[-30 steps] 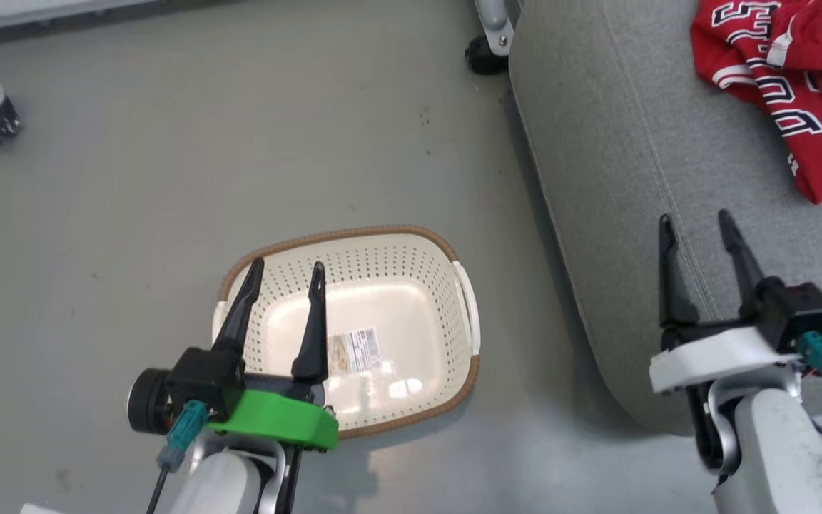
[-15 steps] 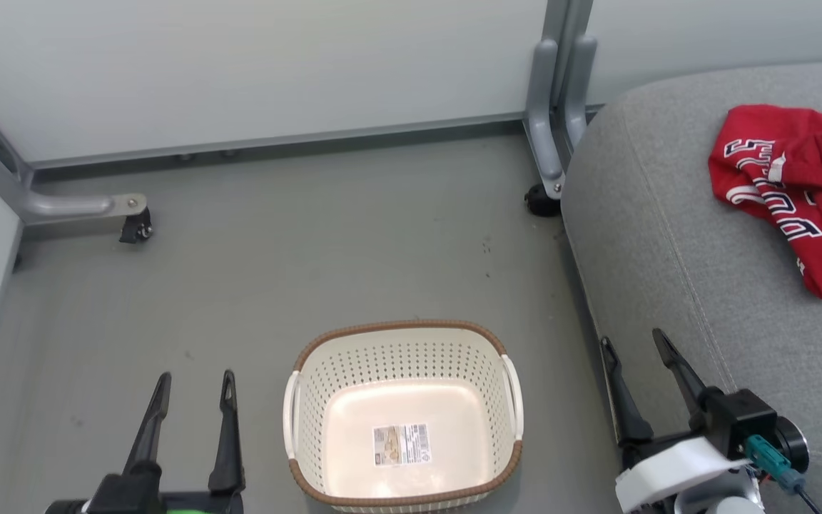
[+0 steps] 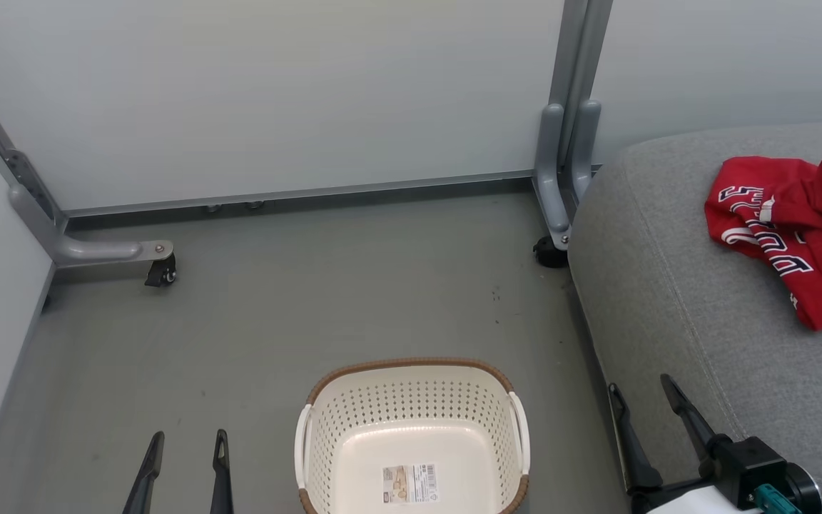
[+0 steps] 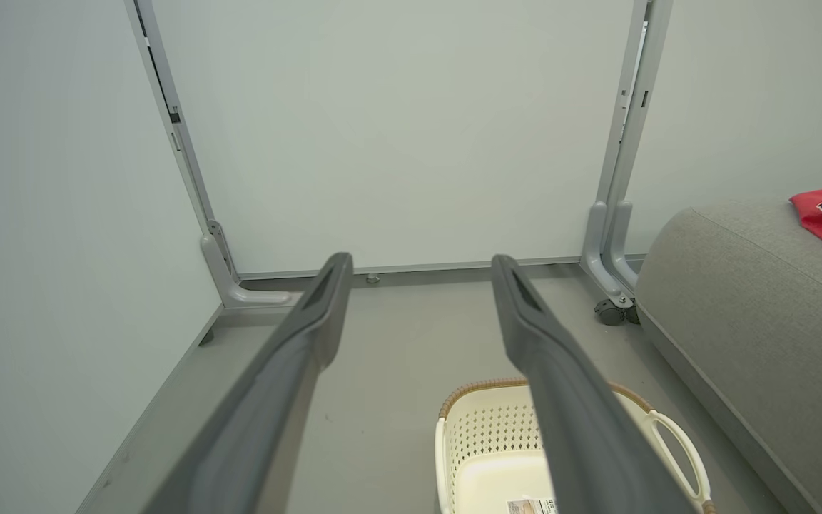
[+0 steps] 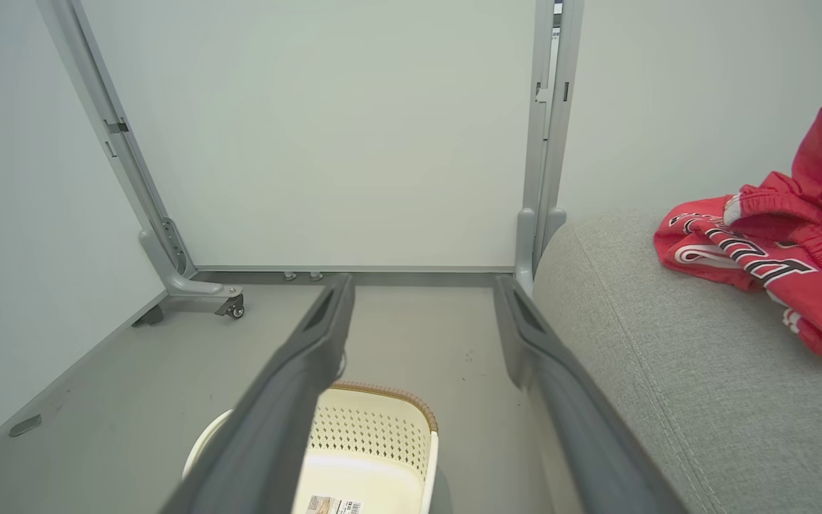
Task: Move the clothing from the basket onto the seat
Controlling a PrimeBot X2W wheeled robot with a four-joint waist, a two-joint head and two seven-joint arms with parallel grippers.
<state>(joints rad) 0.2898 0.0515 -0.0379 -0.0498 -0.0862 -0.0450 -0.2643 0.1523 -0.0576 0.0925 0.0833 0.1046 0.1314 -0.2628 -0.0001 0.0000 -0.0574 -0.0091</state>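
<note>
**A:** Where's the clothing?

**B:** The clothing (image 3: 796, 235) is bunched on the seat (image 3: 668, 343), toward its right side and well apart from the basket (image 3: 411, 403). The basket sits on the floor (image 3: 311, 307) near the seat, with a strip of floor between them. There's nothing in it but a label sticker (image 3: 409, 484).

**A:** Grippers?

**B:** The left gripper (image 3: 190, 435) is low, left of the basket, fingers apart and empty. The right gripper (image 3: 639, 383) is by the seat's near edge, fingers apart and empty too.

**A:** Step?

**B:** I'd judge the transfer is done and this is the final check. To do it well, confirm the basket is bare from above. Hold the right arm off the seat edge so it doesn't drag toward the heap. Guide the left arm wide of the handles (image 3: 522, 439), since light plastic probably slides on that floor.

**A:** Materials, quick.

**B:** The clothing is soft red fabric, creased and folded over itself, with white trim and black letters outlined in white. It's likely two pieces, but I can't separate them. The seat is coarse grey weave with a rounded corner and a stitched seam (image 3: 678, 300) running along it. The basket is rigid cream plastic with rows of holes. It's a rounded rectangle with a brown woven-look rim (image 3: 411, 363) and white loop handles. The floor is smooth, dull grey.
</note>
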